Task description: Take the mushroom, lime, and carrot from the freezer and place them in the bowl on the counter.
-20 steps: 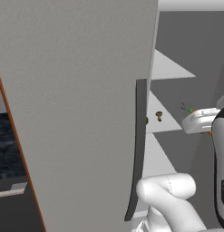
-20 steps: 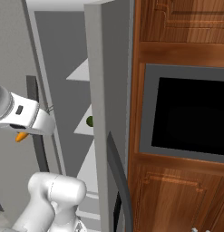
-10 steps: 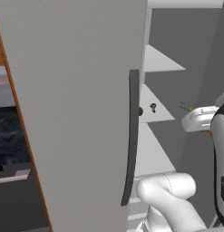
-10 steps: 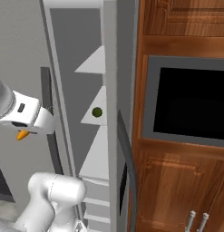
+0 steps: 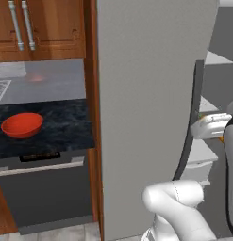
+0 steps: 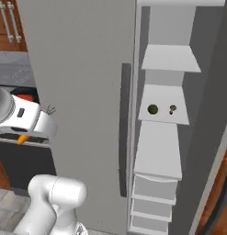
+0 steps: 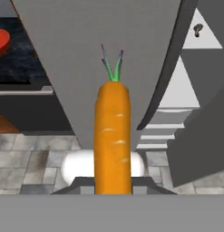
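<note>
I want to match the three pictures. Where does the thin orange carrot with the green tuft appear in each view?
Left base view: a sliver of the thin orange carrot at the right edge, below the white hand.
Right base view: its orange tip at the left, under the hand; green tuft above.
Hand view: the carrot stands in the centre, held in the gripper.
Shared landmark: the flat grey freezer door with its dark handle strip.
</note>
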